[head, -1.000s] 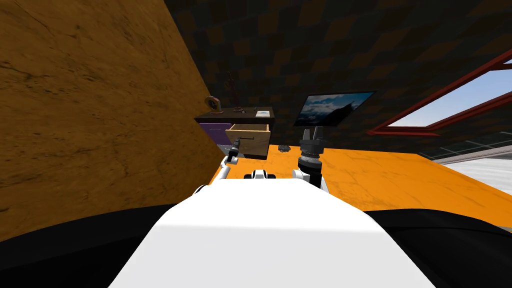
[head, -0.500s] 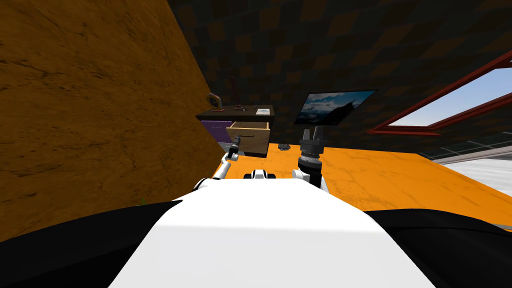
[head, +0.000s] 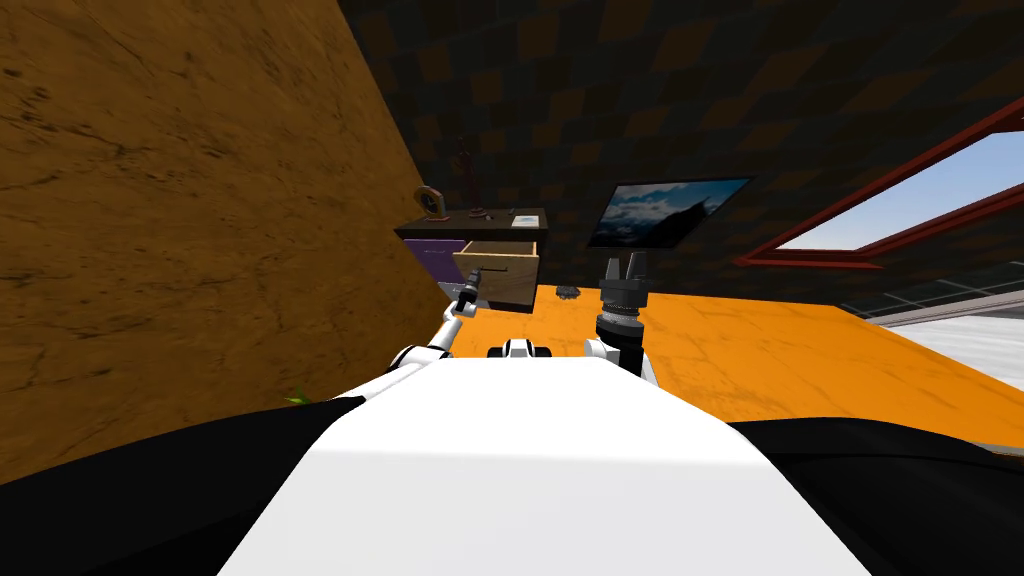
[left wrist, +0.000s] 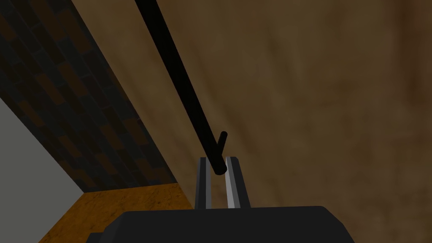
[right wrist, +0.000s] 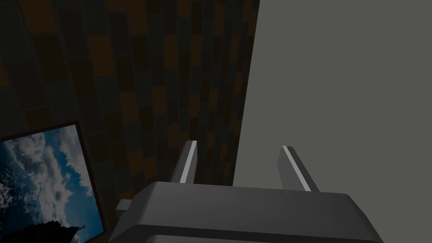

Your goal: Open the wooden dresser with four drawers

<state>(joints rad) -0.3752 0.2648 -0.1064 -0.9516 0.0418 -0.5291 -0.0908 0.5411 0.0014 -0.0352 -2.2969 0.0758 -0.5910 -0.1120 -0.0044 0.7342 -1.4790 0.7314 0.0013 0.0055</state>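
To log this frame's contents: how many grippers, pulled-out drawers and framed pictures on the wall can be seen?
Grippers: 2, left gripper shut on the handle, right gripper open.
Pulled-out drawers: 1, the drawer with the light wooden front.
Framed pictures: 1, the picture of a cloudy sky.
Total: 4.

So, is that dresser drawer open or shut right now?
Open: the drawer juts forward out of the dark dresser, its inside showing, and the left gripper is shut on its black handle.

You see a matt, wood-grained drawer front (left wrist: 320, 105) behind a smooth black handle bar (left wrist: 177, 76), with a dull, dark brick wall (left wrist: 63, 84) alongside.
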